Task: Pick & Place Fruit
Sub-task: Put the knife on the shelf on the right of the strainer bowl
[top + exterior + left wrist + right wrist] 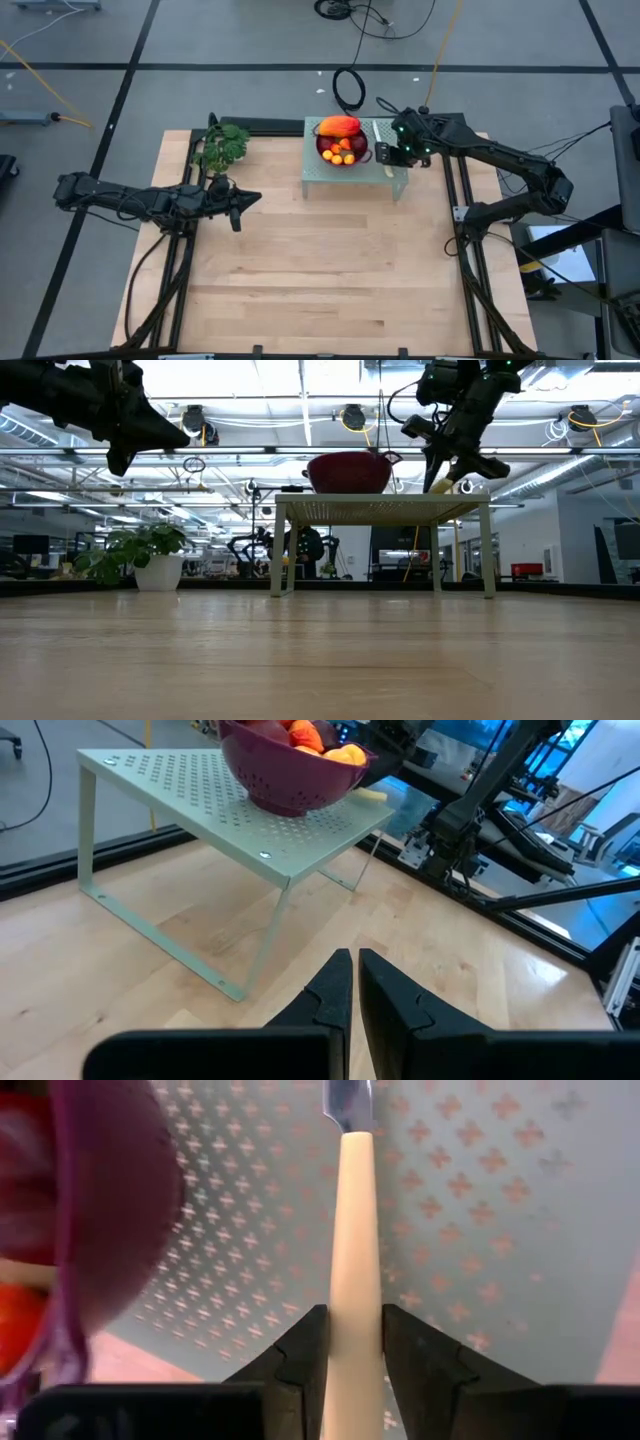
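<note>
The fruit (341, 140) lies heaped in a dark red bowl (343, 152) on a small pale-green perforated stand (320, 172) at the far edge of the wooden table (320, 270), with 1 elongated orange-red piece on top and small orange ones below it. The right gripper (354, 1342) is at the stand's right edge just beside the bowl, its 2 fingers part open around the pale handle of a knife (352, 1260) lying on the stand. The left gripper (354, 982) hangs above the table's left side near a leafy green plant (221, 146), well apart from the stand, its fingers closed on nothing.

Knife (355, 1250) blade cut off; fruit (342, 143) types too small.
</note>
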Robot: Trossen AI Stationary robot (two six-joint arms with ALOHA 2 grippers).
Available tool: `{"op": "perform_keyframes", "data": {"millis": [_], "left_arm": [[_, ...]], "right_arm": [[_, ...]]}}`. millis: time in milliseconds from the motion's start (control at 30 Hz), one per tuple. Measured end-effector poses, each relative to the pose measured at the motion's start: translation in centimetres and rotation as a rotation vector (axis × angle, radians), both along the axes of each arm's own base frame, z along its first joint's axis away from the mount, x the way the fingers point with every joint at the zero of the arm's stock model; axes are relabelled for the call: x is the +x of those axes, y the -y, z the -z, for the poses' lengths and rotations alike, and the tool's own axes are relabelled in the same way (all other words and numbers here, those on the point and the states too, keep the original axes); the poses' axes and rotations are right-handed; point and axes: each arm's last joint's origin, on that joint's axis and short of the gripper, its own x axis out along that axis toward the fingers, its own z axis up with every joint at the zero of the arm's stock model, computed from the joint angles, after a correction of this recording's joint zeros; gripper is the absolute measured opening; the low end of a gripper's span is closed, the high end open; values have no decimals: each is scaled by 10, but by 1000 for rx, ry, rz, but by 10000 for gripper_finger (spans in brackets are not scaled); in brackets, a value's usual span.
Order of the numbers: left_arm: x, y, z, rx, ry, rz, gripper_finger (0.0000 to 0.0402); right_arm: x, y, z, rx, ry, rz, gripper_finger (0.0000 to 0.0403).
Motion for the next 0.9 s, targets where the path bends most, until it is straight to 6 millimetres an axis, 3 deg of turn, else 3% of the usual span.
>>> {"op": "perform_keyframes", "data": {"millis": [900], "left_arm": [[0, 0, -3, -11, 32, -4, 21]], "right_arm": [[-2, 0, 8, 47, 3, 22, 91]]}}
